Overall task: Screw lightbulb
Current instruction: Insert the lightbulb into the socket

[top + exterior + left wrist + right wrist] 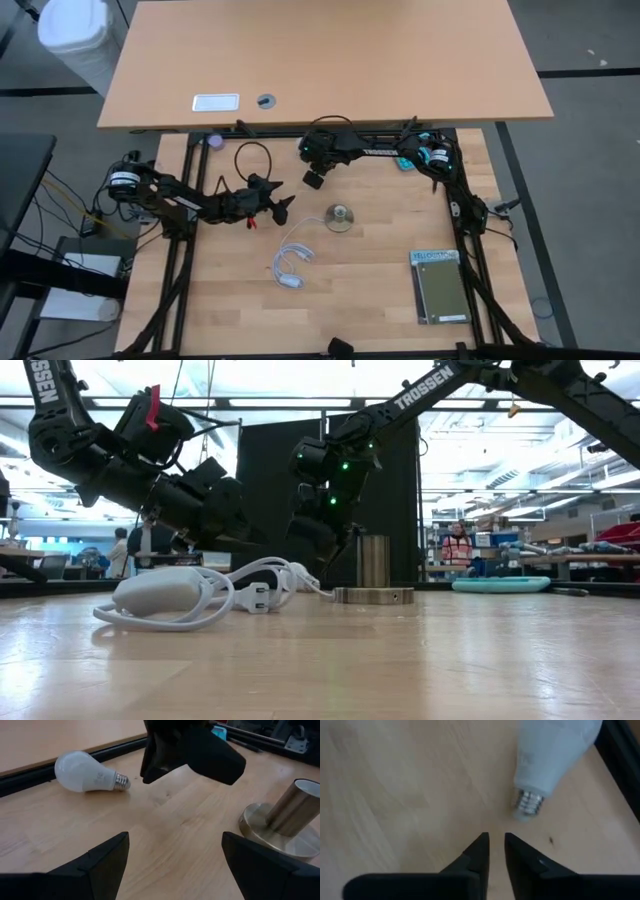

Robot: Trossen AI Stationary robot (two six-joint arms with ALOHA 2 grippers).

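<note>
The white lightbulb (82, 770) lies on its side on the wooden table near the black rail at the far edge, its silvery screw base (529, 802) pointing toward the table's middle. My right gripper (496, 837) is slightly open and empty, pointing down just short of the screw base. It also shows in the left wrist view (190, 750). My left gripper (175, 840) is open and empty, low over the table left of the round metal socket (340, 217). In the high view the bulb is hidden under my right arm.
A coiled white cable with a plug (292, 262) lies near the table's middle front. A teal calculator (440, 287) lies at the back right. The socket's upright metal tube (373, 562) stands on its disc. A second, larger tabletop (320, 60) lies beyond the far edge.
</note>
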